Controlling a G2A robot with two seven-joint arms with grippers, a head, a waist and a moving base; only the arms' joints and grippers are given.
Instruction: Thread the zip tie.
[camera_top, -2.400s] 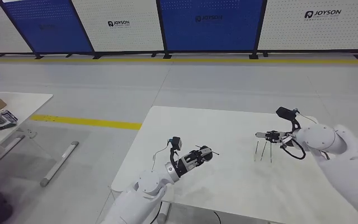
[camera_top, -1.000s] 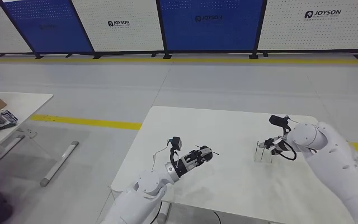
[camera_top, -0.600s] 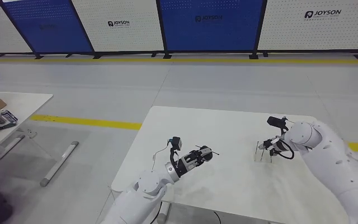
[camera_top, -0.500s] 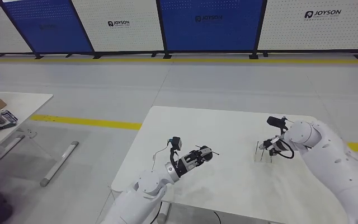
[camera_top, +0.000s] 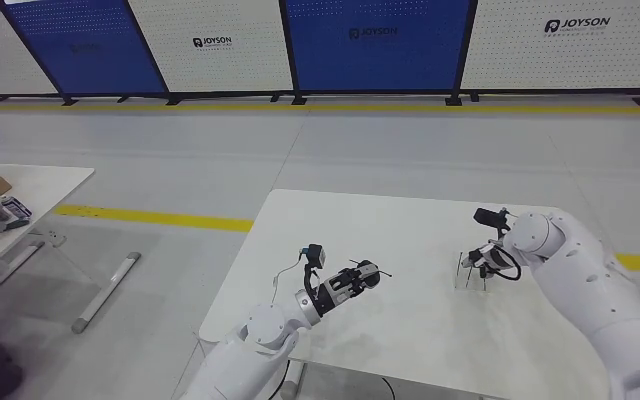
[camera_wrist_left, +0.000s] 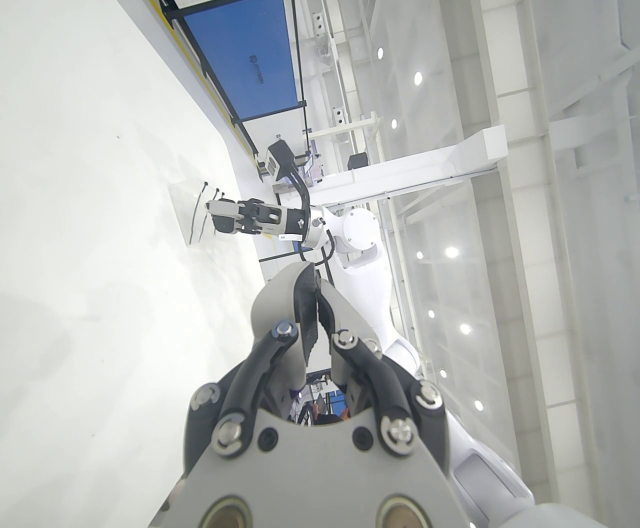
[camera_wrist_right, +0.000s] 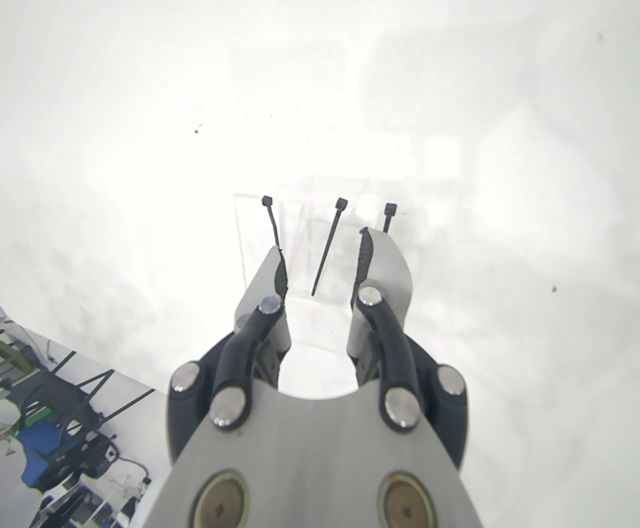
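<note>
Three black zip ties lie side by side on a clear sheet (camera_wrist_right: 300, 225), on the white counter (camera_top: 400, 230) toward its right side.

- Right gripper (camera_wrist_right: 320, 241): partly open and holding nothing, low over the near end of the sheet.
- Middle zip tie (camera_wrist_right: 327, 248): falls in the gap between the two fingers. Its head points away from the gripper and its tail toward the wrist, slightly slanted. Its long axis runs roughly along the reach, so the fingers would close across the strap.
- Outer ties: the left zip tie (camera_wrist_right: 272, 225) and the right zip tie (camera_wrist_right: 387, 217) each sit just beyond a fingertip, close enough that either could be caught in the pinch.
- Height above the sheet: cannot be told.
- Left gripper (camera_wrist_left: 312, 272): fingers pressed together and held above the counter's near left part, well apart from the ties. Whether it holds anything cannot be told.

Judgement: the right arm is by far the nearer, so the pick falls to it, and the middle tie is the likely target.
</note>
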